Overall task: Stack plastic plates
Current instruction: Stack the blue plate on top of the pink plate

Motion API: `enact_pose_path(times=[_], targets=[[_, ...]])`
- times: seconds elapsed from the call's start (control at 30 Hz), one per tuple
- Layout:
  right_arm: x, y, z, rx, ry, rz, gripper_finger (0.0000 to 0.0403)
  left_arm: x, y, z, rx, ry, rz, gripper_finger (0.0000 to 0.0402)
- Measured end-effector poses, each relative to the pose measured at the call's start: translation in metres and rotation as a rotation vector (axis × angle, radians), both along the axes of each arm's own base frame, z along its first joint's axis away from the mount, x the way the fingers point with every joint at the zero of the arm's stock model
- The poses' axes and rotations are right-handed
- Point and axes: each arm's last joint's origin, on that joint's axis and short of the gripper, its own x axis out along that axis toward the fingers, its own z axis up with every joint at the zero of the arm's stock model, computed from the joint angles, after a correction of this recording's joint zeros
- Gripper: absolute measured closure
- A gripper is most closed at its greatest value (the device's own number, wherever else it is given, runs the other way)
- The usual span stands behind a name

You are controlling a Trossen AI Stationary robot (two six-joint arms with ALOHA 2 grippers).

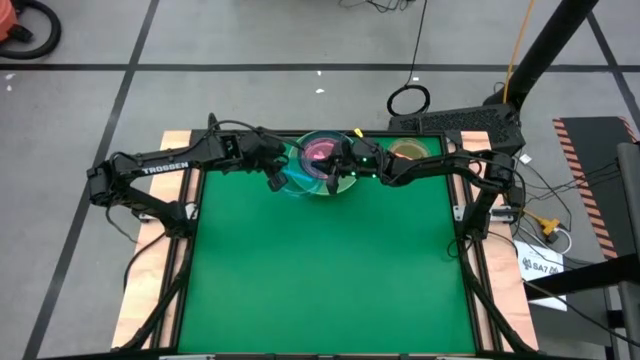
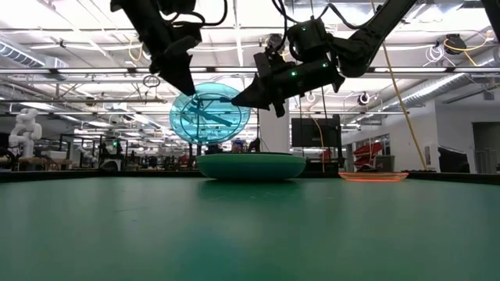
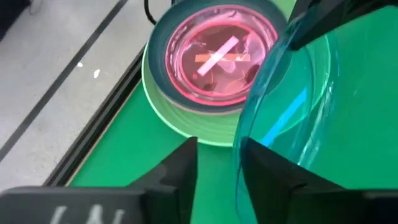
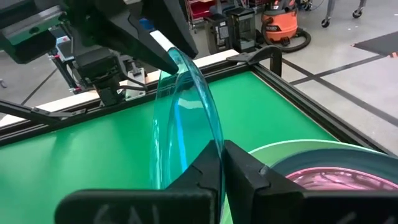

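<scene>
Only the right pincer clamps the rim of one translucent blue plate (image 2: 209, 114), the left pincer (image 2: 181, 78) opening and the right pincer (image 2: 244, 99) holding it tilted in the air above the stack of plates (image 2: 250, 165) at the desk's (image 1: 330, 270) far edge. Thin, stiff and light, it looks slippery; the rim seems the only sensible hold.

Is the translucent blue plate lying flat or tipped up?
Tipped up: the blue plate stands on edge above the stack, pinched by the right hand.
</scene>
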Motion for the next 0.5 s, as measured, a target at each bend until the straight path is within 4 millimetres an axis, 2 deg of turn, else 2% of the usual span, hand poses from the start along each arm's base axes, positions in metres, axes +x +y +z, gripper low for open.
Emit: enact_pose_path(times=[0.13,0.27,0.5], targets=[[-0.002,-0.004,-0.002,0.035,0.013,-0.018,0.0396,-0.002,0.001,0.008,0.050,-0.031,-0.038,0.0242],[-0.008,-0.016,-0.002,0.089,0.023,-0.051,0.0396,-0.007,0.001,0.017,0.110,-0.040,-0.082,0.0224],[-0.030,-0.054,-0.002,0.313,-0.010,0.004,0.0397,-0.026,0.002,0.039,0.210,-0.102,-0.113,0.0222]])
